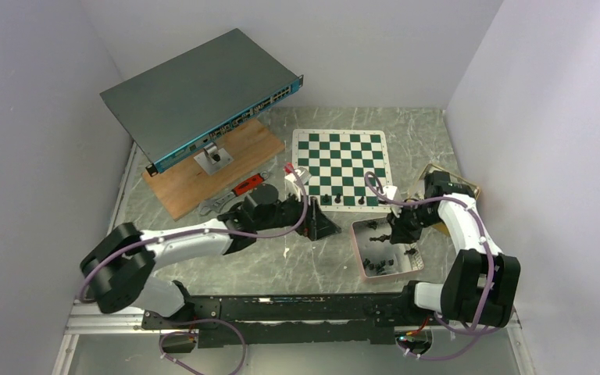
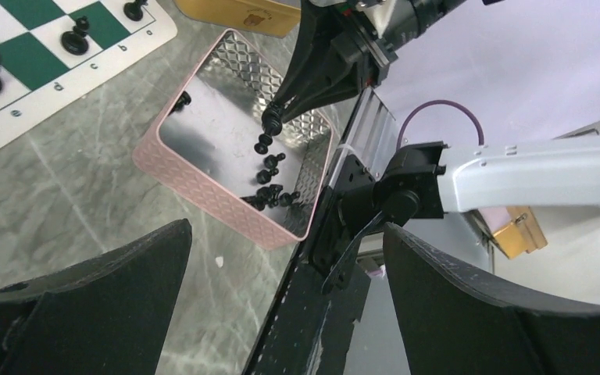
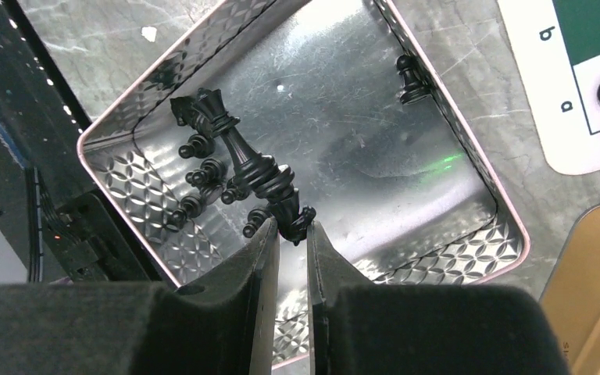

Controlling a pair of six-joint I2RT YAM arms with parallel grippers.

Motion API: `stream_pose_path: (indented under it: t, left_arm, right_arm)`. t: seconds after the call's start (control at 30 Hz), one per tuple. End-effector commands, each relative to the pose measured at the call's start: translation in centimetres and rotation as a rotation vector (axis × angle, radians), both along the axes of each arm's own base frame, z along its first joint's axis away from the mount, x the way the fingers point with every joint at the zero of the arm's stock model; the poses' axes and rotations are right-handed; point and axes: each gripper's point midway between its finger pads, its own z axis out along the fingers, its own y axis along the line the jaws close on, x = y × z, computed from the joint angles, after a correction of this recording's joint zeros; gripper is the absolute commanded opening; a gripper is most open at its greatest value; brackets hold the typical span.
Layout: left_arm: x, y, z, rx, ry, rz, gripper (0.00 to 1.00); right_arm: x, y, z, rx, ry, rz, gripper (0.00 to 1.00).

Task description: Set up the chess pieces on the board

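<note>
Filling the board [image 1: 341, 156], lying flat on the grey marbled table [image 1: 281, 266], and judging the job to be at an early stage: counting only a few of the chess pieces [image 1: 338, 198] standing along its near row. Drawing from the pink-rimmed metal tray [image 1: 357, 248] just beside the board's near right corner, with most of the loose figures bunched against one wall.

Hovering the left gripper [image 2: 285, 234] left of the tray, fingers spread wide and holding nothing. Pinching one end of a tall black piece [image 3: 242, 152] in the right gripper [image 3: 289, 234], fingers almost together, over the tray's inside. Judging this to be the pick step.

Probably needing next: raising clear of the tray wall, carrying across to the board's near rank, and choosing the proper square for a king or queen (not telling which from here). Then setting down upright without knocking the neighbours.

Reading file letters on the board's white border: "e d c b" in the left wrist view, "b" and "a" in the right wrist view. Making out a small mark on the yellow box [image 2: 219, 9] behind the tray, too small for reading.
</note>
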Motion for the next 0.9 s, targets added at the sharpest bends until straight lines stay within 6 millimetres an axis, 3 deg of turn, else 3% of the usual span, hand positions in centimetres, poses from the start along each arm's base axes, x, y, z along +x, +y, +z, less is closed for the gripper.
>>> stream_pose_path:
  t: [0.0,0.37,0.87]
  left_arm:
    - [0.9,-3.4,3.7,-0.147,0.025,-0.002,0.97]
    - [0.8,-8.8,-0.4,-0.087,0.190,-0.014,0.88]
    - [0.7,-11.1,-3.2,-0.040,0.270,0.008,0.73]
  right_arm:
    - [0.3,1.0,1.8,0.100,-0.018,0.009,0.00]
    - [0.4,2.0,3.0,0.216,0.009,0.007,0.00]
    - [0.8,2.3,3.8,0.294,0.013,-0.001,0.00]
